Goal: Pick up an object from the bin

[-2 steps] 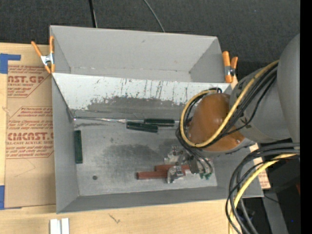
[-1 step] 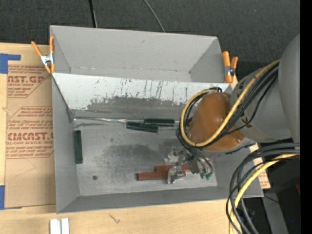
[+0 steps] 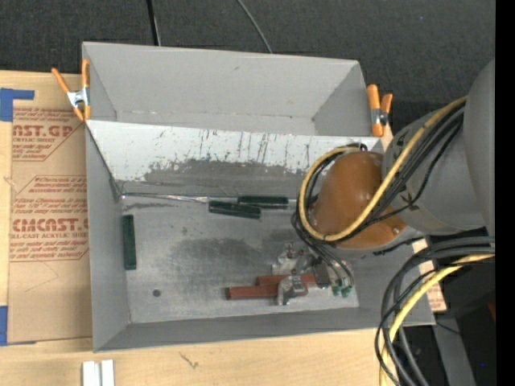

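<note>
My gripper [image 3: 290, 276] is low at the bin's front right, below the orange wrist cover. It is open, one fingertip [image 3: 286, 257] behind and one in front of the right end of a flat red-brown bar [image 3: 248, 293]. That bar lies along the front wall. A small green piece [image 3: 344, 289] lies just right of the gripper. Further back in the middle, two dark green bars lie side by side on the floor.
A dark green strip [image 3: 128, 241] lies against the left wall. The arm and its yellow and black cables cover the bin's right side. Bare floor stretches between the strip and the red-brown bar.
</note>
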`<state>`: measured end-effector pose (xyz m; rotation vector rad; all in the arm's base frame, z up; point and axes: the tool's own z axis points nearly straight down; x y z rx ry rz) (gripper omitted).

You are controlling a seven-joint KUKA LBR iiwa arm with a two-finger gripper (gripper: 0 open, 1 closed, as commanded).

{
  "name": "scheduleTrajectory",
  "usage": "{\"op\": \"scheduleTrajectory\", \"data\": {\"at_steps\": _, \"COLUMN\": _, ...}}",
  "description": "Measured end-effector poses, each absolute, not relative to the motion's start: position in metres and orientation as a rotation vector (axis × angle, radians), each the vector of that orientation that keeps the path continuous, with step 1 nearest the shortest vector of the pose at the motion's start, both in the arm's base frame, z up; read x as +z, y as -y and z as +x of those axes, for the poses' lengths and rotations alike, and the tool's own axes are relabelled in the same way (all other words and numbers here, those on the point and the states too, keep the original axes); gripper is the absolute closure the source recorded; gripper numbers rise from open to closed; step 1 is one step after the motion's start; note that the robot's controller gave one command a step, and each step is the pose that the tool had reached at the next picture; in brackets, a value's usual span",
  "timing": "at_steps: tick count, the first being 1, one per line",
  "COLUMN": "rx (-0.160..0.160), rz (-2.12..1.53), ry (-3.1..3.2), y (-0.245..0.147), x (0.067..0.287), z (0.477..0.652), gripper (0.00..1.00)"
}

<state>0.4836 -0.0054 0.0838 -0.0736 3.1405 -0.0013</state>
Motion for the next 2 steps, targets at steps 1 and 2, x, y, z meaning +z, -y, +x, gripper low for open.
{"op": "scheduleTrajectory", "data": {"at_steps": 1, "rx": 0.000, "rz": -0.074, "ry": -3.143, "y": 0.005, "x": 0.094, "z": 0.483, "gripper": 1.00}}
{"op": "scheduleTrajectory", "data": {"at_steps": 2, "rx": 0.000, "rz": -0.075, "ry": -3.148, "y": 0.005, "x": 0.106, "z": 0.482, "gripper": 1.00}}
